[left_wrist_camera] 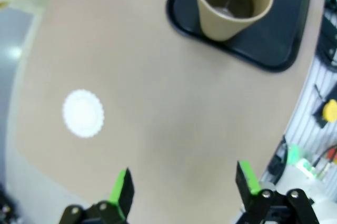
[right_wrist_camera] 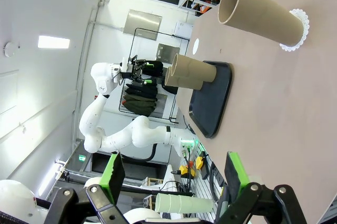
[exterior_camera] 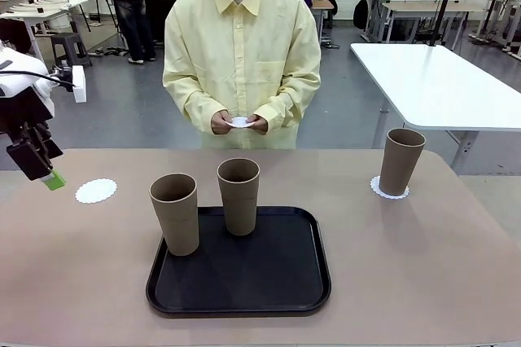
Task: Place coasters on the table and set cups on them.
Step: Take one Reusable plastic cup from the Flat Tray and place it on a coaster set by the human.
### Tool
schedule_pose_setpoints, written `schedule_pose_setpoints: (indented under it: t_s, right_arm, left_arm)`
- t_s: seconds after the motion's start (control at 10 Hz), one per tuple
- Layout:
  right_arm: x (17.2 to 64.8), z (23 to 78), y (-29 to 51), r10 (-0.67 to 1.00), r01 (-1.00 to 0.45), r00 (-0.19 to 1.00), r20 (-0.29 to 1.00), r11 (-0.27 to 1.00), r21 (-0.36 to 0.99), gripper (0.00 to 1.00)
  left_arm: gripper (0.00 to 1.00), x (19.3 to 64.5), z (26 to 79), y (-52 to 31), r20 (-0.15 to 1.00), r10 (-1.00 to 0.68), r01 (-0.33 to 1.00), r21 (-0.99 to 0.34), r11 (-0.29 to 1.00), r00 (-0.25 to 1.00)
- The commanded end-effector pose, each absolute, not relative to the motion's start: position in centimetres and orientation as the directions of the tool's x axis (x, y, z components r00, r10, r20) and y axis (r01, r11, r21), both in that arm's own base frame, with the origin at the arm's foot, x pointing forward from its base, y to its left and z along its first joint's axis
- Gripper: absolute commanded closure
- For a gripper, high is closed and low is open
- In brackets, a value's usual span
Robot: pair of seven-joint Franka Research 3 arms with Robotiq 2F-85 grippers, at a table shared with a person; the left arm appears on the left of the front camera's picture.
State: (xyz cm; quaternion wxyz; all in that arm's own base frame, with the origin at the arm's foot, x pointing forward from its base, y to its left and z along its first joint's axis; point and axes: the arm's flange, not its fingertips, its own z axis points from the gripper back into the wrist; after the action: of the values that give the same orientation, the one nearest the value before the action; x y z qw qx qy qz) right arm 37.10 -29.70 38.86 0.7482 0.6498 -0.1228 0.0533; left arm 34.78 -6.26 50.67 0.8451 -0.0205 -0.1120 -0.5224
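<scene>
Now 1 cup (exterior_camera: 400,161) on coaster (exterior_camera: 376,187), 2 on tray (exterior_camera: 269,282).

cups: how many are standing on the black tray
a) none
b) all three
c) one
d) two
d: the left cup and the middle cup stand on the black tray; the third cup stands off it on a coaster on the table.

The cups (exterior_camera: 174,213) are matte grey-brown, the coasters (exterior_camera: 96,191) white with scalloped lacy edges, the tray (exterior_camera: 244,282) black, the worktop (exterior_camera: 423,282) beige-tan, the person's shirt (exterior_camera: 242,54) pale yellow; the held scrap (exterior_camera: 241,122) looks white.
</scene>
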Motion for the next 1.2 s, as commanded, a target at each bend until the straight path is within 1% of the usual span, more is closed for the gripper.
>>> schedule_pose_setpoints:
  t_s: [0.0, 0.7, 0.8, 0.9, 1.0, 1.1]
  right_arm:
    - [37.2, 38.8, -29.7, -0.083, -0.223, 0.968, 0.237, 0.154, 0.963, 0.0]
    - [37.2, 38.8, -29.7, -0.083, -0.223, 0.968, 0.237, 0.154, 0.963, 0.0]
    - [37.2, 38.8, -29.7, -0.083, -0.223, 0.968, 0.237, 0.154, 0.963, 0.0]
    - [37.2, 38.8, -29.7, -0.083, -0.223, 0.968, 0.237, 0.154, 0.963, 0.0]
    - [37.2, 38.8, -29.7, -0.083, -0.223, 0.968, 0.237, 0.154, 0.963, 0.0]
    - [37.2, 38.8, -29.7, -0.083, -0.223, 0.968, 0.237, 0.154, 0.963, 0.0]
  left_arm:
    - [0.0, 34.9, 51.1, -6.2, 0.226, -0.871, 0.882, 0.08, 0.464, 0.437]
    - [0.0, 34.9, 51.0, -6.0, 0.222, -0.874, 0.885, 0.081, 0.457, 0.431]
    - [0.0, 35.3, 50.8, -5.7, 0.338, -0.902, 0.946, 0.085, 0.314, 0.269]
    - [0.0, 35.8, 50.3, -5.1, 0.427, -0.887, 0.965, 0.106, 0.239, 0.173]
    - [0.0, 36.6, 49.7, -4.2, 0.479, -0.866, 0.972, 0.096, 0.213, 0.142]
    - [0.0, 37.1, 49.0, -3.3, 0.546, -0.834, 0.981, 0.103, 0.164, 0.082]
